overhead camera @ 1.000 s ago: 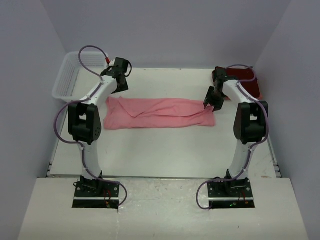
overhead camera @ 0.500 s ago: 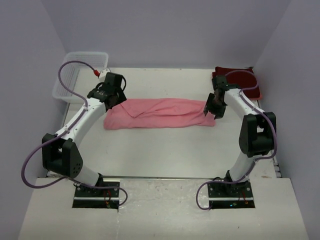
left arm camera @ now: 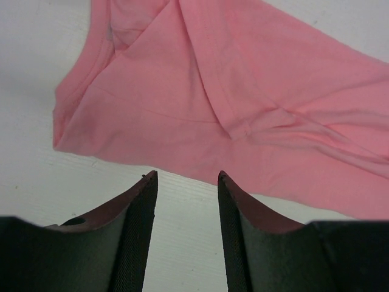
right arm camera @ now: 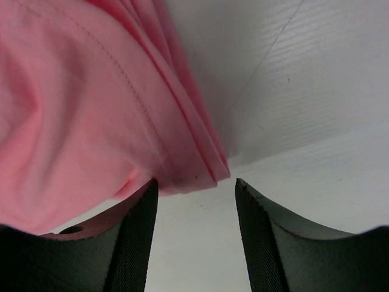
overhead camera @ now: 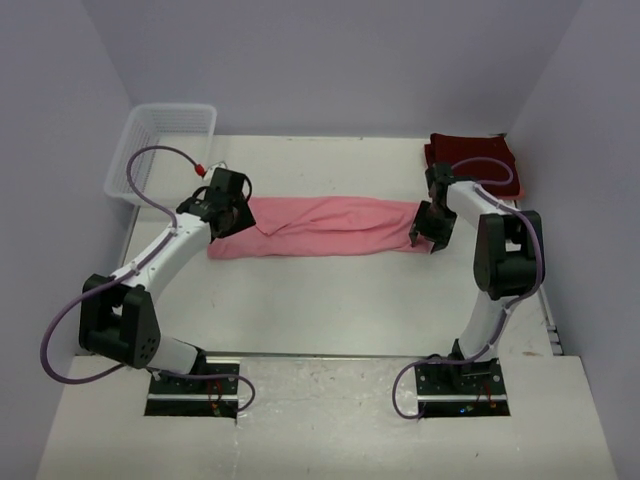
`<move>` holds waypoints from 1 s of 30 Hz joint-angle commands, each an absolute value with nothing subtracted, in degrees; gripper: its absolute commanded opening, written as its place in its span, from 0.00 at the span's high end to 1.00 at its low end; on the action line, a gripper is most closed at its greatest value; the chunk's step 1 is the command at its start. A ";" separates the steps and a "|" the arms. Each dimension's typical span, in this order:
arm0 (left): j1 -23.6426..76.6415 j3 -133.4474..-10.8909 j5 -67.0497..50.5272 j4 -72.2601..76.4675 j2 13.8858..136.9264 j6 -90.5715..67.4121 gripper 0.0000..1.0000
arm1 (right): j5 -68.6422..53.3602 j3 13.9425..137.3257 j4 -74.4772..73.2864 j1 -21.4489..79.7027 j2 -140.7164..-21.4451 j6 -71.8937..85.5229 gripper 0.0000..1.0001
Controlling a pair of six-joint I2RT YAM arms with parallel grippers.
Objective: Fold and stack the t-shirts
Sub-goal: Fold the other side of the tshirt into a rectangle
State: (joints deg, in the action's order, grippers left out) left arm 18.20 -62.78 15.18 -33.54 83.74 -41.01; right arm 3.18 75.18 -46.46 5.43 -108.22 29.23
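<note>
The light pink t-shirt (overhead camera: 320, 226) lies folded into a long strip across the middle of the table. It also shows in the left wrist view (left arm camera: 243, 97) and the right wrist view (right arm camera: 79, 103). My left gripper (overhead camera: 222, 222) is open and empty, just short of the strip's left end (left arm camera: 185, 177). My right gripper (overhead camera: 424, 236) is open and empty at the strip's right corner (right arm camera: 193, 185). The dark maroon t-shirt (overhead camera: 470, 155) lies folded at the back right.
A white lattice basket (overhead camera: 160, 145) stands at the back left corner. The table's front edge (overhead camera: 330, 352) runs just before the arm bases.
Both grippers have come toward me, the right one also down, along the ends of the pink strip. The left arm has swung out and low from the basket side. The shirt has not moved.
</note>
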 commanded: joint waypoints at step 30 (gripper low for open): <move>18.19 -59.05 18.73 -31.82 84.90 -43.42 0.54 | 5.54 62.32 -41.05 5.18 -98.18 34.01 1.00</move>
